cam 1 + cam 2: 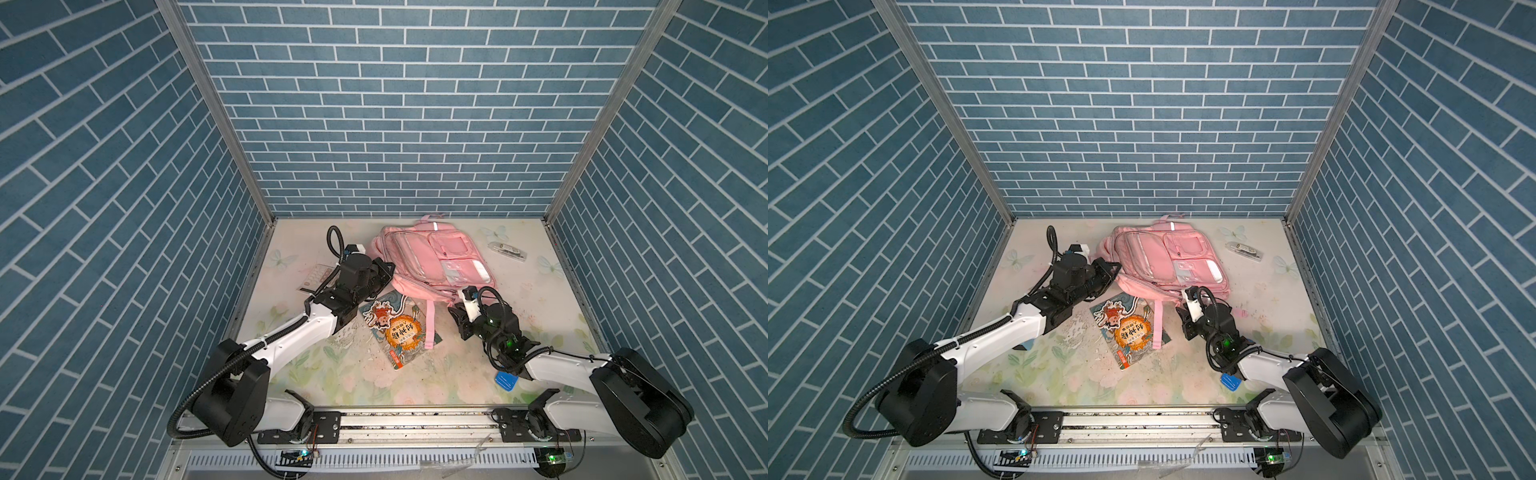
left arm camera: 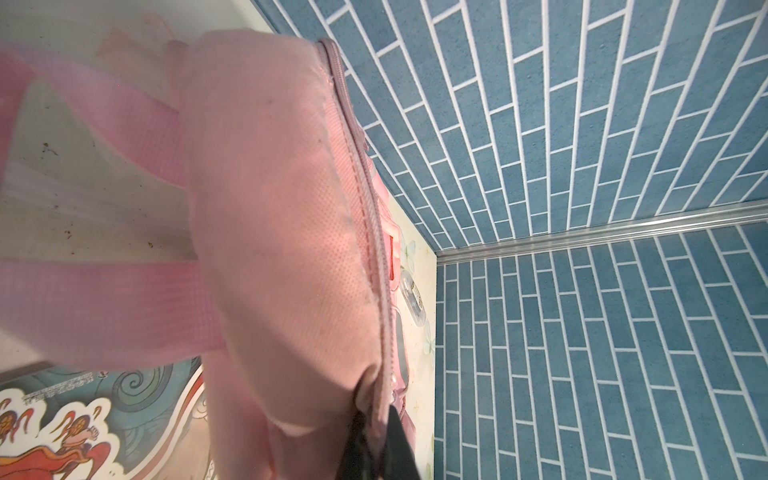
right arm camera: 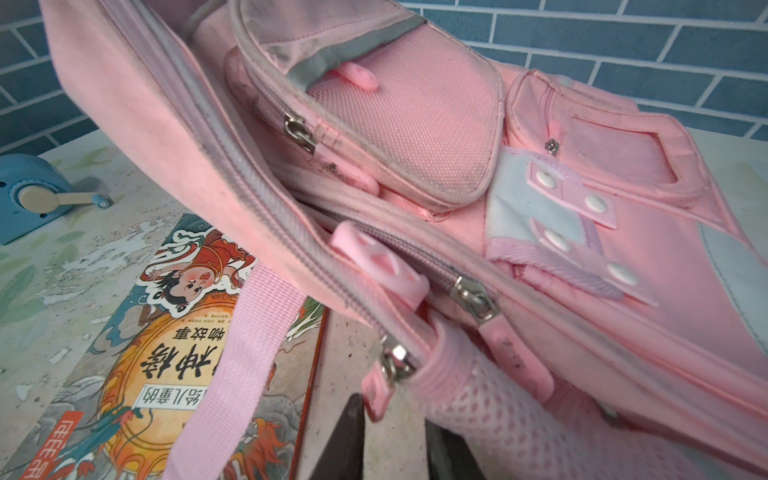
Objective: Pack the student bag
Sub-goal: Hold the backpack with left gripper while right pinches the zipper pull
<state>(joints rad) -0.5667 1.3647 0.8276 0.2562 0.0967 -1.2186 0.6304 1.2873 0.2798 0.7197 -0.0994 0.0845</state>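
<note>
The student bag (image 1: 432, 257) (image 1: 1167, 262) is a pink backpack lying front-up at the back middle of the table. My left gripper (image 1: 384, 270) (image 1: 1111, 270) is at its left edge. In the left wrist view it (image 2: 376, 411) is shut on a fold of the bag's fabric (image 2: 282, 208) beside the zipper. My right gripper (image 1: 455, 311) (image 1: 1181, 311) is at the bag's near right corner. There it (image 3: 392, 411) stands open, with a pink zipper pull (image 3: 376, 395) hanging just at its fingertips and bare table showing between the fingers. A bag strap (image 1: 430, 328) lies across a picture book (image 1: 399, 328) (image 3: 166, 353).
A clear pen case (image 1: 507, 250) lies at the back right. A small blue object (image 1: 506, 380) sits beside the right arm. A blue hand-crank sharpener (image 3: 29, 199) stands left of the book, and a keypad-like card (image 1: 318, 274) lies under the left arm. Brick-patterned walls enclose three sides.
</note>
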